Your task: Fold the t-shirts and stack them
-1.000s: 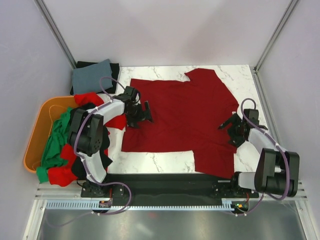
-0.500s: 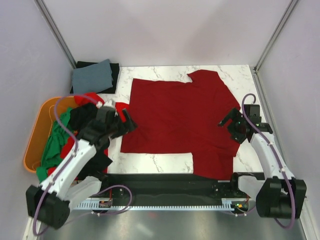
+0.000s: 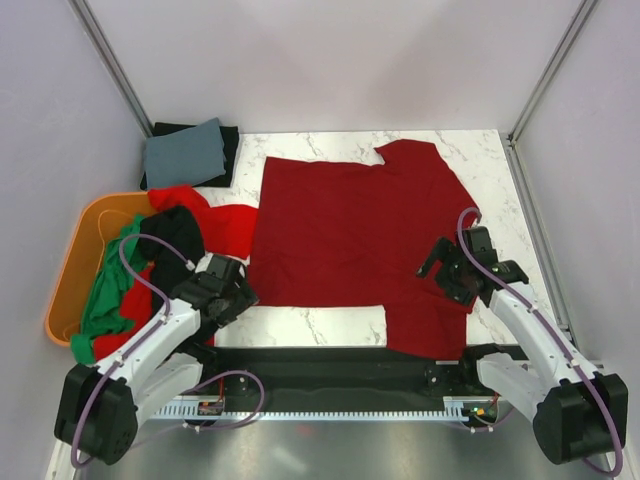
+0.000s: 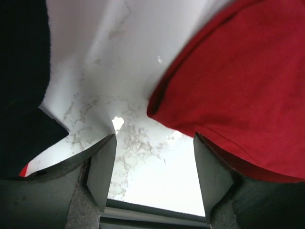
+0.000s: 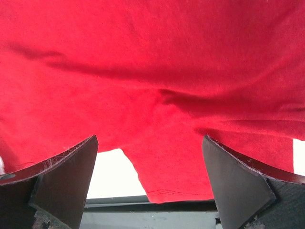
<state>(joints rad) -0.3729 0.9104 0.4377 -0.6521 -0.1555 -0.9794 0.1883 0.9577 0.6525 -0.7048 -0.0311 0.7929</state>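
Top view: dark red soft-cloth short-sleeved t-shirt (image 3: 350,230) lay spread flat mid-way across the white marbled worktop (image 3: 310,325), presumably ready for folding. Left pincer (image 3: 232,293) sat at its 7 o'clock corner, right pincer (image 3: 445,270) over its 4 o'clock edge. Folded grey-blue shirt (image 3: 183,152) at 11 o'clock began the stack. Orange plastic tub (image 3: 70,270) at 9 o'clock held unfolded shirts (image 3: 110,300).

Left wrist view: pincer parted, empty, above bare marble. Hem corner at the centre, likely the intended grip.

Right wrist view: pincer wide, empty, hovering over red cloth.
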